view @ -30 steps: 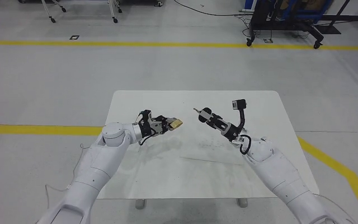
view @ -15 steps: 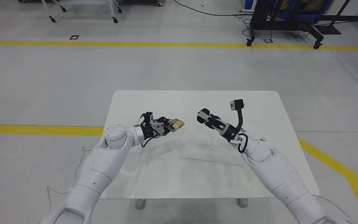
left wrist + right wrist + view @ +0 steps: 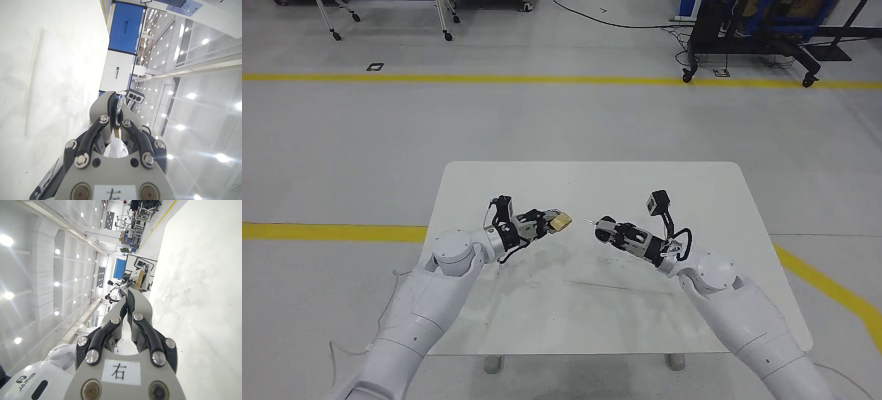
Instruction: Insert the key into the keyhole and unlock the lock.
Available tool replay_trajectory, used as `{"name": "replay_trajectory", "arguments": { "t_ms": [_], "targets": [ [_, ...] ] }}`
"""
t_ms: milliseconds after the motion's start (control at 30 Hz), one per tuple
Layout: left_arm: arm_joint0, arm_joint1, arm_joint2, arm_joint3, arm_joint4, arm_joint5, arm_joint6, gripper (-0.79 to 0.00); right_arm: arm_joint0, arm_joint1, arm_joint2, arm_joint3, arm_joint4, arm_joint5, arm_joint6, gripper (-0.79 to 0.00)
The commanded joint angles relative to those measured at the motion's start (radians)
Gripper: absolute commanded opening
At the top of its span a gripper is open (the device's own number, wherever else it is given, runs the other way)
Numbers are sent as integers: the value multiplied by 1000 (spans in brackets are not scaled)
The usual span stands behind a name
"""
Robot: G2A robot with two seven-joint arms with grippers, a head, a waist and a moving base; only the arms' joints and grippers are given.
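holding the brass lock (image 3: 559, 220) clamped between its jaws, the left claw (image 3: 545, 222) hangs above the desk (image 3: 702, 190). the right claw (image 3: 602, 232) is closed tight on the key (image 3: 588, 221), whose tip points at the lock's end and appears just short of it. both pickups look done. what seems left is the final lining up, the insertion and the turn.

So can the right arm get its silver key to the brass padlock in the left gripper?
Likely yes: the left gripper holds the brass padlock facing the silver key in the right gripper, only open air between them.
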Motion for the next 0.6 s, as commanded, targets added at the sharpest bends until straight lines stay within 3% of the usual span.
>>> {"name": "replay_trajectory", "arguments": {
  "t_ms": [0,200,400,567],
  "targets": [
    [0,0,0,0,0,-1,0,-785,0,0,0,0,0,0,0,-785],
    [18,-2,3,-21,-8,3,15,-785,-3,0,-1,-1,-10,9,-15,-785],
    [40,-3,-1,-53,13,-68,33,-785,-31,-13,-44,-87,-113,221,-198,-785],
    [50,0,7,-70,107,-118,68,-785,-63,-21,-46,-131,-86,246,-257,-785]
  ]
}}
